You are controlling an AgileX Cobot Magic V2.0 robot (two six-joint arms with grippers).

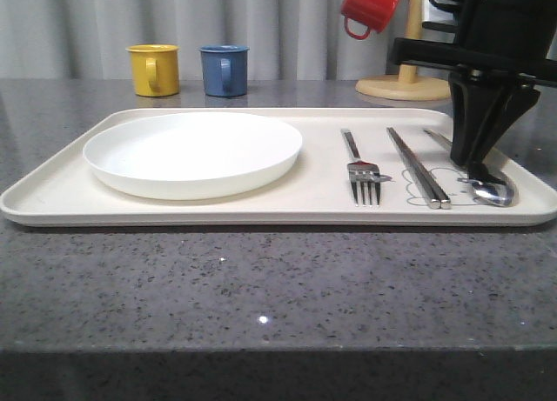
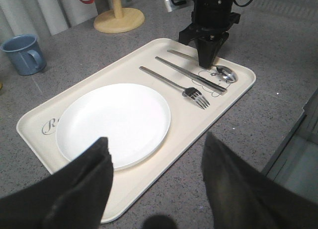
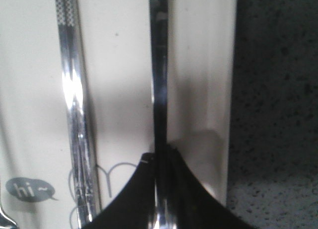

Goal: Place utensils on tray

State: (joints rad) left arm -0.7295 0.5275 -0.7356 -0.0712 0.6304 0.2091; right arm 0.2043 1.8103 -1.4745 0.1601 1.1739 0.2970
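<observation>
Three utensils are seen lying on the tray (image 1: pixel 52 201) right of the plate (image 1: pixel 191 153): fork (image 1: pixel 363 173), chopsticks (image 1: pixel 418 168), spoon (image 1: pixel 492 190). The spoon's handle is pinched between the closed fingers of the right gripper (image 1: pixel 479 166), directly above it; its long axis runs front to back, parallel to the chopsticks and the tray's right rim. The left gripper (image 2: pixel 156 184) is held partly open, empty. Release is judged the remaining step.

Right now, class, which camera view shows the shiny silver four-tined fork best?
The left wrist view: the shiny silver four-tined fork lies whole and unobstructed on the cream rectangular tray, seen from above. The front view shows the fork foreshortened at a low angle. The right wrist view catches at most a sliver at its edge.
</observation>
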